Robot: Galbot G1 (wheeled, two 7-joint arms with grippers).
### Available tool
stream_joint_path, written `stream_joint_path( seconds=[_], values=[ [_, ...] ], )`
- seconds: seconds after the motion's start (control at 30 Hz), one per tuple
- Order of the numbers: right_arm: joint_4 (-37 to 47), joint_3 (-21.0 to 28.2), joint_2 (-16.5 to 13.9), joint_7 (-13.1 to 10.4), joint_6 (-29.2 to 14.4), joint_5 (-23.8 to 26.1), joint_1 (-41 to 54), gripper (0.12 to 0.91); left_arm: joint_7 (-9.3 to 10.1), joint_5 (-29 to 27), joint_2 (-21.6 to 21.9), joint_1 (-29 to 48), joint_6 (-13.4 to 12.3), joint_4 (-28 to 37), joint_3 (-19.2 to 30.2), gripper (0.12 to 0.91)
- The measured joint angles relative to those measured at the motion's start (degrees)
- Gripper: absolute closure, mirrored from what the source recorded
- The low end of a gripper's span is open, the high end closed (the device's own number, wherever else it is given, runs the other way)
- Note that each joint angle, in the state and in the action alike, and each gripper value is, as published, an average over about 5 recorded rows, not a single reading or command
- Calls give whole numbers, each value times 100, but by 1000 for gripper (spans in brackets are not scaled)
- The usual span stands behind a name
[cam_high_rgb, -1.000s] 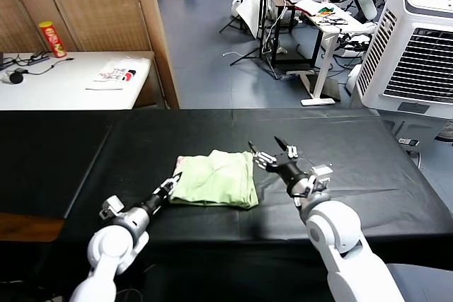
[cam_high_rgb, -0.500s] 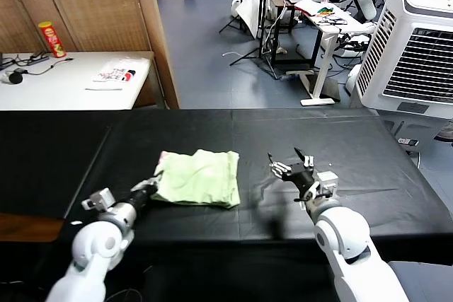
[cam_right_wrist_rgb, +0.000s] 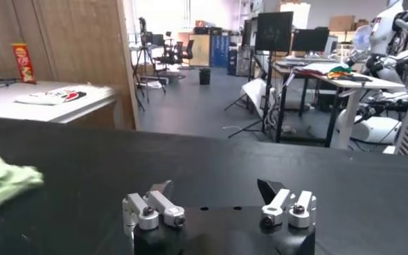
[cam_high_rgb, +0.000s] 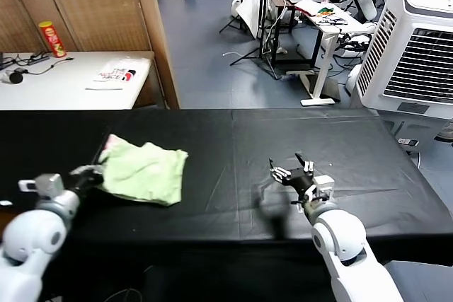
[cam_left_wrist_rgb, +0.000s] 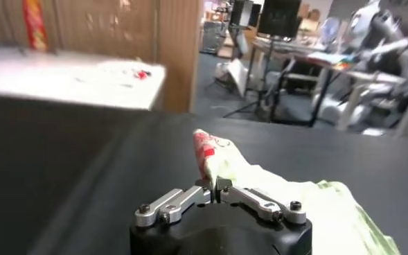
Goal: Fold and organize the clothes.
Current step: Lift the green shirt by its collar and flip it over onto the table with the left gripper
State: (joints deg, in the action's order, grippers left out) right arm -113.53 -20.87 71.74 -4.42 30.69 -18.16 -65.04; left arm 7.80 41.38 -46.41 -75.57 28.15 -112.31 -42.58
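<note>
The pale green T-shirt [cam_high_rgb: 144, 170] lies folded and rumpled on the left part of the black table [cam_high_rgb: 233, 139]. A pink-red and white print shows at its far left corner [cam_left_wrist_rgb: 205, 147]. My left gripper [cam_high_rgb: 90, 172] is shut on that left edge of the T-shirt [cam_left_wrist_rgb: 273, 187], its fingers pressed together on the cloth. Over the right half of the table my right gripper [cam_high_rgb: 292, 172] stands open with nothing between its fingers [cam_right_wrist_rgb: 216, 188]. In the right wrist view the T-shirt [cam_right_wrist_rgb: 3, 181] shows far off at the edge.
A white side table [cam_high_rgb: 71, 79] behind the left end holds a red can [cam_high_rgb: 52, 39] and a white packet [cam_high_rgb: 117, 73]. A wooden partition [cam_high_rgb: 106, 5] rises behind it. A large white air cooler [cam_high_rgb: 417, 54] stands at the back right.
My left gripper has closed on the T-shirt's edge and dragged it well to the left across the table. My right gripper drew back toward me and stayed open.
</note>
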Motion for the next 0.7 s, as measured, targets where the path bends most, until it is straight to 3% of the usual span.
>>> stream_joint_path(
  seconds=[0.17,0.33,0.57,0.7],
  values=[
    [36,24,61,4,-8,23,-44,227,55,-567,627,-101,39,-295,-400,877],
    [27,30,111,11,-11,94,-132,227,205,-1173,600,-139,222,-832,-230,877],
    [-130,-78,66,21,19,39,-336,227,384,-1877,-150,-21,103,-1003,1233,877],
    [-201,-104,5,11,92,-184,-407,227,305,-2033,-659,43,136,-885,2147,863]
  ],
)
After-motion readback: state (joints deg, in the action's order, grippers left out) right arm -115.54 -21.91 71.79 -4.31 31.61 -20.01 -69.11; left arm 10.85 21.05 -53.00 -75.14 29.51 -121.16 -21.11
